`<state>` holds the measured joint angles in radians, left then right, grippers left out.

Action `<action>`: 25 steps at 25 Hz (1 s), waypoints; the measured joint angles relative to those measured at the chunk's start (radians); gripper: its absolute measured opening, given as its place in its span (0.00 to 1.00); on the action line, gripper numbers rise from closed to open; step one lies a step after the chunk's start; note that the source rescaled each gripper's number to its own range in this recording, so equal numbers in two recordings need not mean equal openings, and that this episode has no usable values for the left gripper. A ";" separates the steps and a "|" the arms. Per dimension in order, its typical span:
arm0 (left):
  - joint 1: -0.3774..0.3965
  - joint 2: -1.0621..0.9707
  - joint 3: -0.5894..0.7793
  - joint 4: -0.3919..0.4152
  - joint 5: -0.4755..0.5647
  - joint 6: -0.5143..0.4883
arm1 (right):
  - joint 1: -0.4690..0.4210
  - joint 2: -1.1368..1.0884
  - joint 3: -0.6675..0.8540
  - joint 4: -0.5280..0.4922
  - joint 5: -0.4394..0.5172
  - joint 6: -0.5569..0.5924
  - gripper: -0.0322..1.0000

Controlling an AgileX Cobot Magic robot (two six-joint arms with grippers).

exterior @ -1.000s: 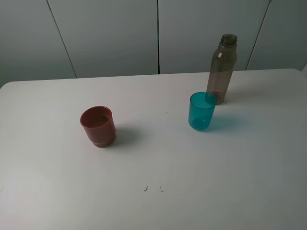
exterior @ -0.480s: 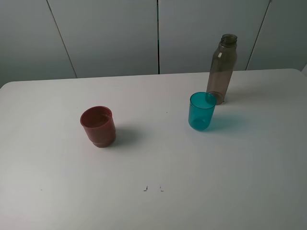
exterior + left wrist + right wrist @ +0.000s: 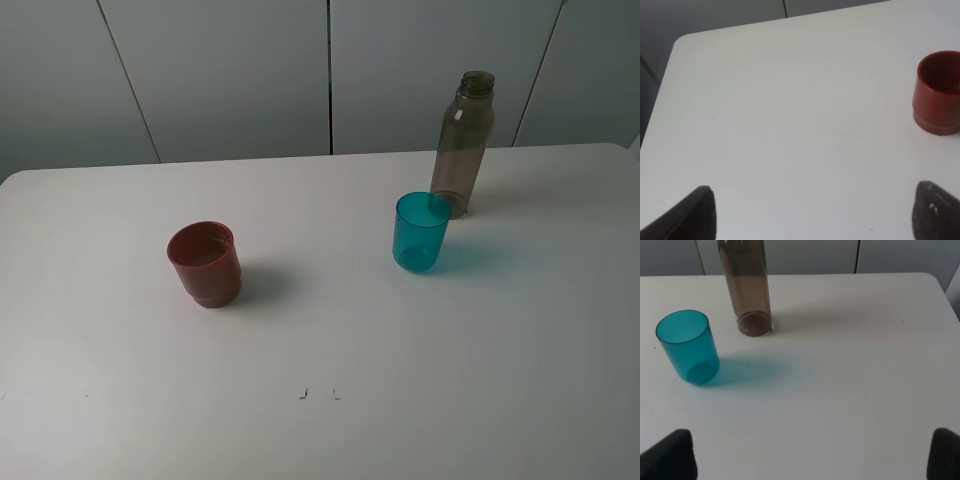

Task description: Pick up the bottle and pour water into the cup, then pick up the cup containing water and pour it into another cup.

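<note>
The smoky grey-brown bottle (image 3: 463,142) stands upright at the back right of the white table (image 3: 330,320); it also shows in the right wrist view (image 3: 746,287). The teal cup (image 3: 421,232) stands upright just in front of it and shows in the right wrist view (image 3: 688,347). The red-brown cup (image 3: 205,263) stands upright at the left and shows in the left wrist view (image 3: 938,93). My left gripper (image 3: 815,212) is open and empty, well short of the red-brown cup. My right gripper (image 3: 812,452) is open and empty, short of the teal cup and bottle. Neither gripper shows in the high view.
Grey wall panels (image 3: 330,70) stand behind the table's back edge. The table's rounded back left corner (image 3: 682,40) shows in the left wrist view. Small dark marks (image 3: 318,393) lie near the front middle.
</note>
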<state>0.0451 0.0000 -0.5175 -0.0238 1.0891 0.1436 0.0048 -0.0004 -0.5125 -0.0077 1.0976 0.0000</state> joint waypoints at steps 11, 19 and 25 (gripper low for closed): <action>0.000 0.000 0.000 0.000 0.000 0.000 | 0.000 0.000 0.000 0.000 0.000 0.000 0.98; 0.000 0.000 0.000 0.000 0.000 0.000 | 0.053 0.000 0.000 0.002 -0.002 0.000 0.98; 0.000 0.000 0.000 0.000 0.000 0.000 | 0.053 0.000 0.000 0.002 -0.002 0.000 0.98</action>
<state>0.0451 0.0000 -0.5175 -0.0238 1.0891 0.1436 0.0573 -0.0004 -0.5125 -0.0059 1.0959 0.0000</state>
